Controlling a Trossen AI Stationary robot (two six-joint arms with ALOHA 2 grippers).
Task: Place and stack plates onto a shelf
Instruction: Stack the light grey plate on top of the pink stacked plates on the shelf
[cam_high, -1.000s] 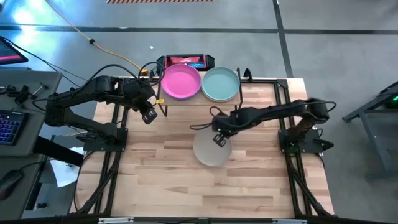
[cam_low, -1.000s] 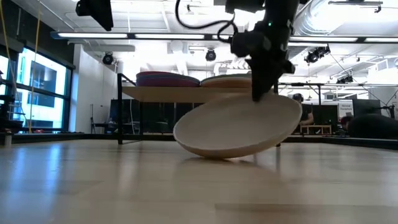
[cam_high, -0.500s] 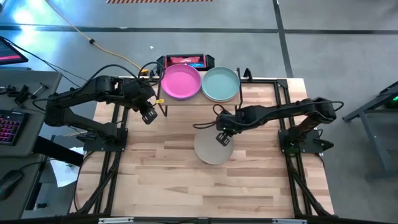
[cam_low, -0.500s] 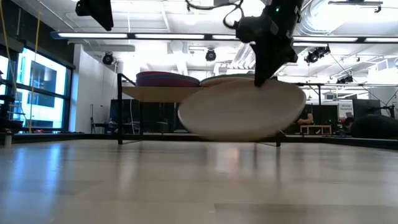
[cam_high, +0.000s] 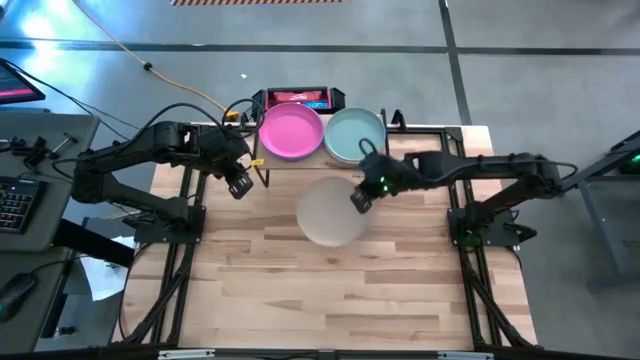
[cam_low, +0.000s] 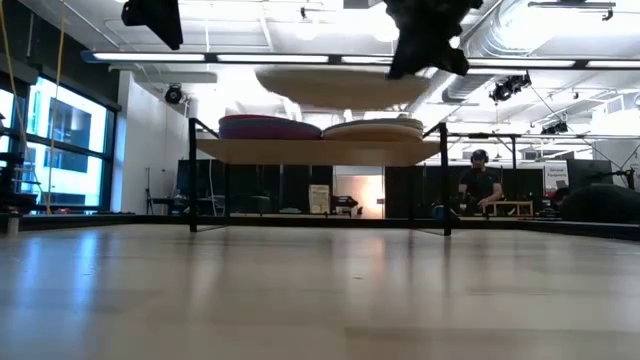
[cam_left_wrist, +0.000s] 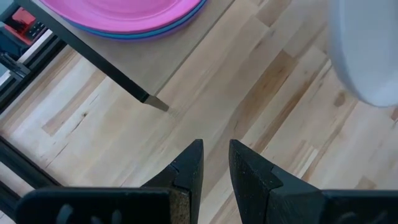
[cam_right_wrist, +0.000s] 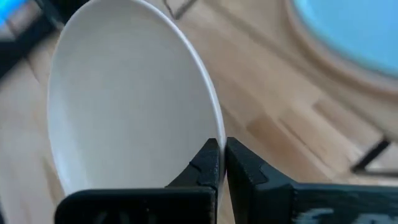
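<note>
The cream plate (cam_high: 331, 211) is up in the air, roughly level, pinched at its right rim, hanging just in front of the shelf (cam_high: 300, 163) and above its top. On the shelf, two stacks sit side by side: a pink plate (cam_high: 291, 131) tops the left one, with blue and purple rims beneath, and a teal plate (cam_high: 353, 134) tops the right.

Two dark, slender jointed arms trail black cables and end in tapered black fingers (cam_left_wrist: 186, 171).
</note>
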